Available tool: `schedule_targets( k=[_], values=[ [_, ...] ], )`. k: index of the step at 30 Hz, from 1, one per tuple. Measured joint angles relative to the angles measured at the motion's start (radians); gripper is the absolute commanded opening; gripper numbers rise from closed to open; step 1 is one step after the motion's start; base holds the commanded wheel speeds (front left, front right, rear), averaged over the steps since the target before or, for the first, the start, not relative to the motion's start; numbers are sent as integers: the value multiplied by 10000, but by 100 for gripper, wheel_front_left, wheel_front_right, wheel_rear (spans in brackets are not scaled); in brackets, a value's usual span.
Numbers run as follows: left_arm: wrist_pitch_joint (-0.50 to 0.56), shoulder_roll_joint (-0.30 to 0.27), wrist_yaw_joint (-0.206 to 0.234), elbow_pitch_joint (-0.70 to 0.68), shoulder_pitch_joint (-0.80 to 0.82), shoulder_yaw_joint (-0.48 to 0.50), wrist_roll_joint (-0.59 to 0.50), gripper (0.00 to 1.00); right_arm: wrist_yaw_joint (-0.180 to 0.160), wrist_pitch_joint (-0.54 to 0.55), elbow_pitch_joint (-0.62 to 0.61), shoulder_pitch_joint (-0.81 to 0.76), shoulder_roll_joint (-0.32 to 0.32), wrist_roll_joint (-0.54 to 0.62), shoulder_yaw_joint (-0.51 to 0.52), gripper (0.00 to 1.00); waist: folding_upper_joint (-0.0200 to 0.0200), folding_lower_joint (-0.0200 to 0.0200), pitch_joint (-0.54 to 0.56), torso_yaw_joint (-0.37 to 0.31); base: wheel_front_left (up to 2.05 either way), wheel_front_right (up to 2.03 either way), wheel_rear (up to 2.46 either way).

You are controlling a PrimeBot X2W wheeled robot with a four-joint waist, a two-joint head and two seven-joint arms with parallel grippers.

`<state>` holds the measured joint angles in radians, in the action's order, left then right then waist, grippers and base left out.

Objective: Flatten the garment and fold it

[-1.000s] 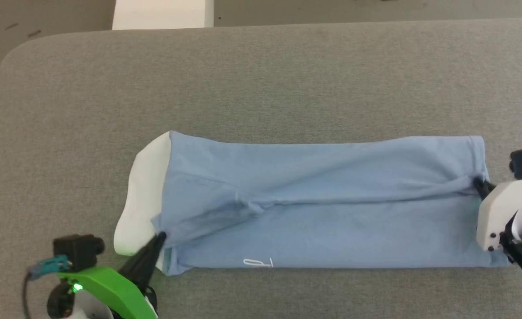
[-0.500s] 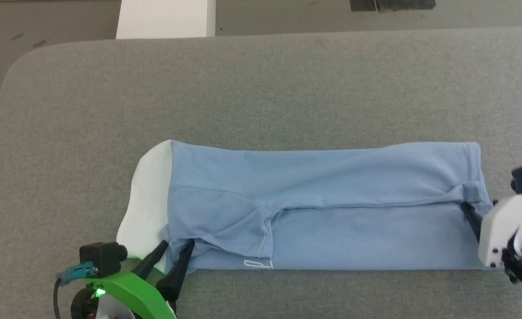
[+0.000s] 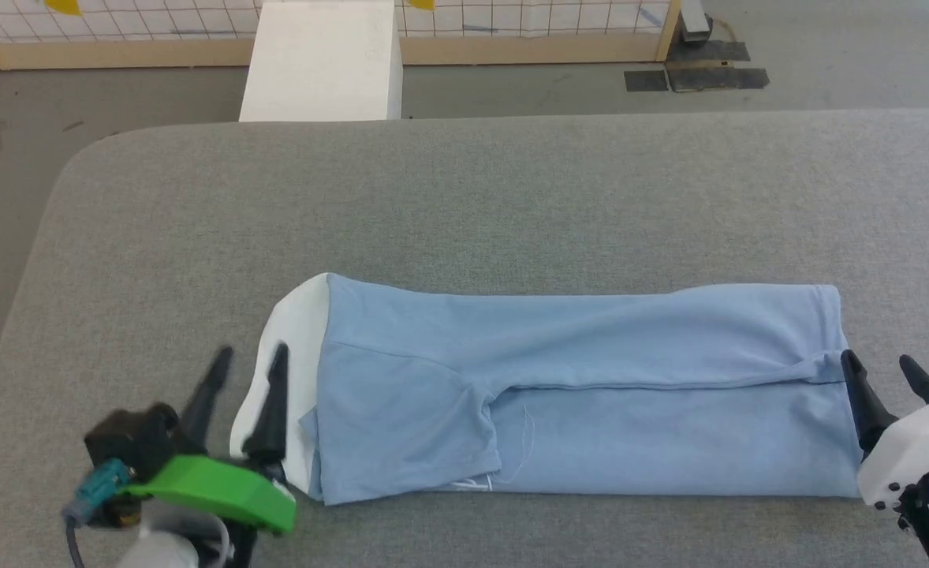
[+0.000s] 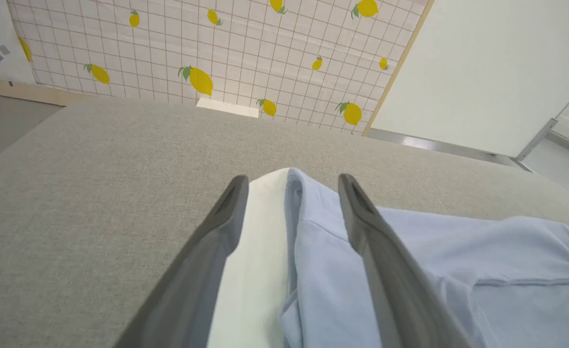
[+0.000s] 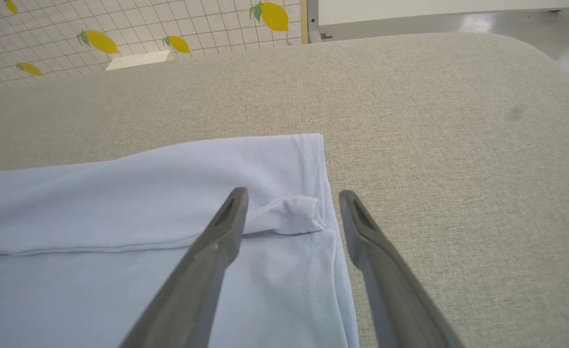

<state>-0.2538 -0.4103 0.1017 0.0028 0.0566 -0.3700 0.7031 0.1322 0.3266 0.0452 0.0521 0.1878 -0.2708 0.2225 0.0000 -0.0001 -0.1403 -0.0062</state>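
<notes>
1. Across the near half of the grey padded table [image 3: 464,197], the garment [image 3: 591,394] lies as a long light-blue band doubled lengthwise; its white section sits at the robot's left end; nothing grips it.
2. At that white end the left gripper [image 3: 251,351] hovers with fingers spread apart and empty, straddling the white edge; at the opposite hem the right gripper [image 3: 876,360] is likewise spread and empty, bracketing a small bunched tuck [image 5: 294,212].
3. By the look of it, the lengthwise fold is laid down; the crosswise fold is not yet begun.
4. The next move probably calls for smoothing the tuck and the creased sleeve flap [image 3: 401,418]; then a fresh pinch through all layers at one end, carried squarely over to the other; the soft knit may let the layers slide apart.
5. The table's cover is a plain woven grey with a rounded corner; beyond it lie a grey floor [image 3: 117,95], a white box [image 3: 322,63] and dark floor plates [image 3: 701,75]; a tiled wall [image 4: 192,58] carries lemon prints.
</notes>
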Motion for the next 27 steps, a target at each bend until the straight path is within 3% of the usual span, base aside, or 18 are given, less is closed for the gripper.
schedule_targets(
  k=[4, 8, 13, 27],
  values=[
    [-35, 610, 12, 31, 422, 984, -1701, 100, 0, -692, 159, 40, -372, 134, 359, 100, 0, 0, 56, 55, 0, 0, 0],
    [-35, 1256, -276, 253, 682, 1645, -2917, 100, 0, -901, 761, 413, -734, 280, 654, 100, 0, 0, 94, 69, 0, 0, 0],
    [-35, 1896, -560, 702, 885, 2497, -3839, 100, 0, -754, 1756, 1186, -1003, 374, 947, 100, 0, 0, 115, 42, 0, 0, 0],
    [-35, 3018, -1649, 1388, 1118, 3751, -4959, 100, 0, 2276, 4943, 3372, -1074, 1810, 2723, 100, 0, 1, -182, 217, 0, 0, 0]
  ],
)
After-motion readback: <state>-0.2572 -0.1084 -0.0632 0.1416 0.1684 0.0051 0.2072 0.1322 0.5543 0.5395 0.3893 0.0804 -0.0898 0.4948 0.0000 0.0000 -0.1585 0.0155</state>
